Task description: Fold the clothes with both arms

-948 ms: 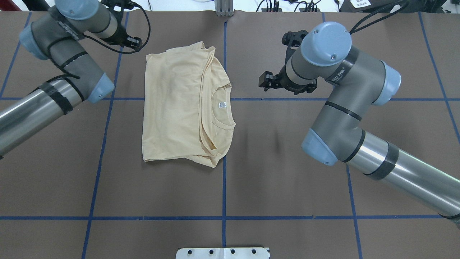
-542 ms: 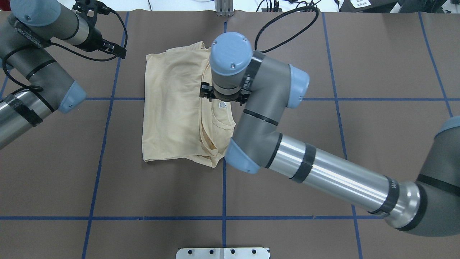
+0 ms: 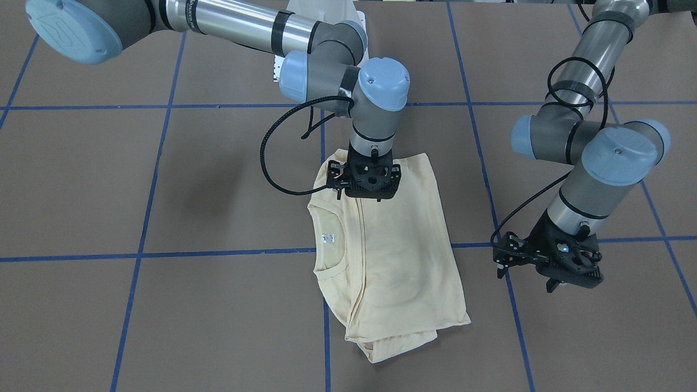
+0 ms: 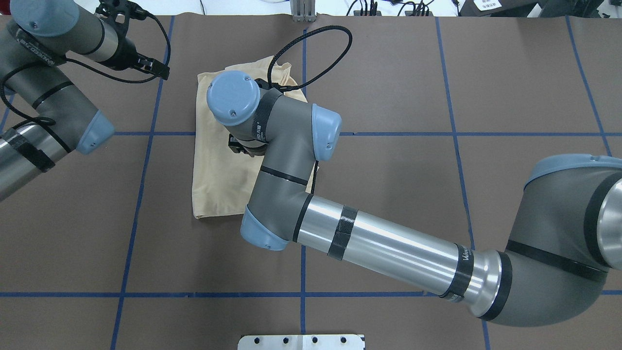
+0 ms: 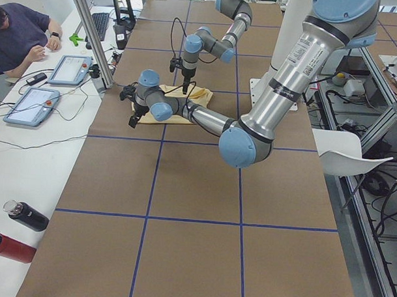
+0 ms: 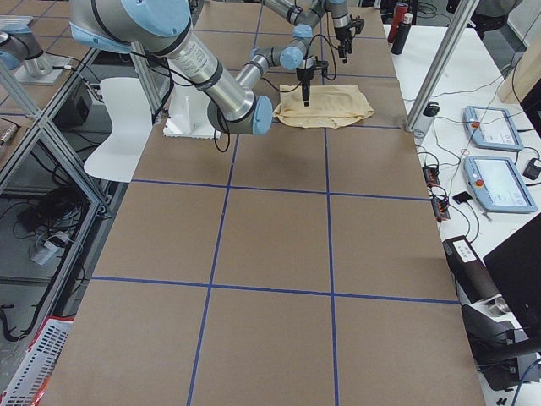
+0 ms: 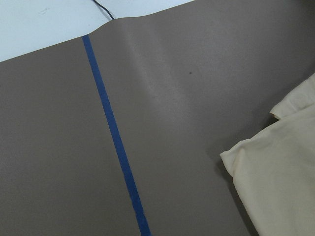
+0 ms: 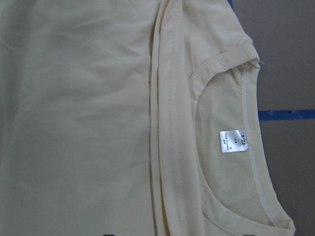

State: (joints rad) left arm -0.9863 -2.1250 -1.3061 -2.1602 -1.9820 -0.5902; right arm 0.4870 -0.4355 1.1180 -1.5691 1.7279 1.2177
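Observation:
The cream-yellow shirt (image 3: 403, 261) lies folded flat on the brown table, its print hidden and its white neck label (image 3: 327, 238) showing. It also shows in the overhead view (image 4: 214, 175). My right arm reaches across it. My right gripper (image 3: 364, 190) hangs close above the shirt's robot-side end, beside the collar, with its jaws apart and empty. The right wrist view shows the collar and label (image 8: 233, 141) close below. My left gripper (image 3: 547, 275) is open over bare table, off the shirt's far left corner (image 7: 280, 177), in the overhead view (image 4: 155, 68) too.
Blue tape lines (image 4: 302, 294) grid the table. A white mounting plate (image 4: 301, 341) sits at the table's robot-side edge. Past the far edge, an operator (image 5: 20, 35) sits at a side bench with tablets (image 5: 69, 69) and two bottles (image 5: 16, 230).
My right arm has swung from right of the shirt to over its collar, then further left over the folded body. My left gripper has moved slightly left. The shirt has not moved.

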